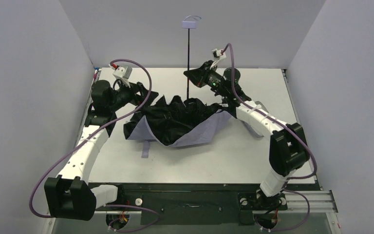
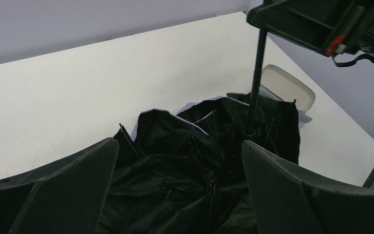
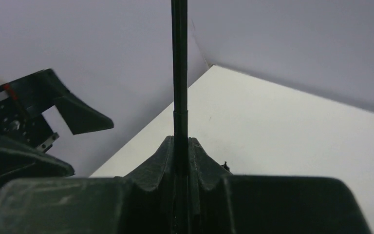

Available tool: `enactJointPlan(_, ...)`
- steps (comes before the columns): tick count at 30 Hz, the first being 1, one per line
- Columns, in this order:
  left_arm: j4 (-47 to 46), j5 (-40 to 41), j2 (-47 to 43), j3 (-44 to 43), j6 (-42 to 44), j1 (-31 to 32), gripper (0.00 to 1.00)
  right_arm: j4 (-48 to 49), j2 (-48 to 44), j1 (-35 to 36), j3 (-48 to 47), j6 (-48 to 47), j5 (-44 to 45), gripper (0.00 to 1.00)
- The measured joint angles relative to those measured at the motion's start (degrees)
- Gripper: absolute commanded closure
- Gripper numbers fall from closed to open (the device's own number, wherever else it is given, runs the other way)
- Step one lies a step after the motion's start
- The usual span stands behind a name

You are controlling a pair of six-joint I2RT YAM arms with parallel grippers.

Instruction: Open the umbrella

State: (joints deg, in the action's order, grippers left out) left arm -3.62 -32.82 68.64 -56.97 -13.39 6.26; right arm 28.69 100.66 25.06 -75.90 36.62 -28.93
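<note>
Well inside table (image 1: 214,161) edges, slumped umbrella (image 1: 175,119)

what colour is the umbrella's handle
Pale lilac handle; best seen in the top external view.

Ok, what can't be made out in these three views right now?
- Right wrist: umbrella shaft leaves the top edge; handle and canopy out of frame.
- Left wrist: right gripper covers the upper shaft; canopy hides part of the pale pouch.
- Top: where the shaft is gripped, too small and dark.

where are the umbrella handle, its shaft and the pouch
umbrella handle (image 1: 191,21), top external view, its middle
shaft (image 3: 179,73), right wrist view, upper stretch
pouch (image 2: 290,87), left wrist view, its flat top face
</note>
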Motion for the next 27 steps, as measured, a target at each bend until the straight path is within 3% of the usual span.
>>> enactJointPlan(5,-2.05,-4.26,-0.04,1.36,-0.5,-0.04,0.0,6.16,-8.5,4.07,8.66,-13.09,0.83,1.0)
enactJointPlan(7,-4.15,-5.53,-0.33,3.76,0.04,-0.02,0.07,9.66,-10.08,4.44,13.73,-17.27,1.05,1.0)
enactJointPlan(10,-5.75,-6.01,-0.5,8.46,-0.68,0.2,0.26,13.6,-10.47,4.68,19.8,-23.02,1.16,1.0)
enactJointPlan(12,-7.39,-5.99,0.39,10.88,-3.76,0.48,0.37,15.23,-10.91,4.81,22.32,-25.75,1.22,1.0)
enactJointPlan(16,-13.66,-4.63,5.05,14.36,-12.68,3.15,0.48,17.73,-13.92,6.84,27.58,-32.02,1.27,1.0)
enactJointPlan(23,-26.86,-2.71,17.38,15.23,-29.07,12.26,0.5,18.25,-19.76,10.05,32.83,-39.28,1.66,1.0)
enactJointPlan(27,-31.32,-1.51,21.16,15.23,-34.29,16.35,0.47,17.57,-21.07,10.19,33.11,-39.85,2.93,1.0)
